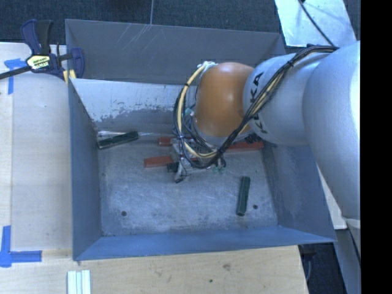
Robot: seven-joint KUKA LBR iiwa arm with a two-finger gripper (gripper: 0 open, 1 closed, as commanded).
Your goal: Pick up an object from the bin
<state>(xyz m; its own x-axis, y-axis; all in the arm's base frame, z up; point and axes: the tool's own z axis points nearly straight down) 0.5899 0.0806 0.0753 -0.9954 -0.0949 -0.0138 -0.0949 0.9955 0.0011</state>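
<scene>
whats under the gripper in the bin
A red stick pokes out left of the gripper; its right end is hidden beneath it, so contact can't be judged.

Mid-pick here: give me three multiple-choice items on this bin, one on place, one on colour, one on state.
1. The gripper is over: A the middle of the floor of the bin; B its left rim; C the table outside.
2. The thin stick just left of it is: A yellow; B red; C white.
3. The dark stick at right is: A upright; B lifted; C lying flat.

1 A, it hangs low mid-floor. 2 B, it looks red-brown. 3 C, it lies on the floor, apart from the gripper.
</scene>
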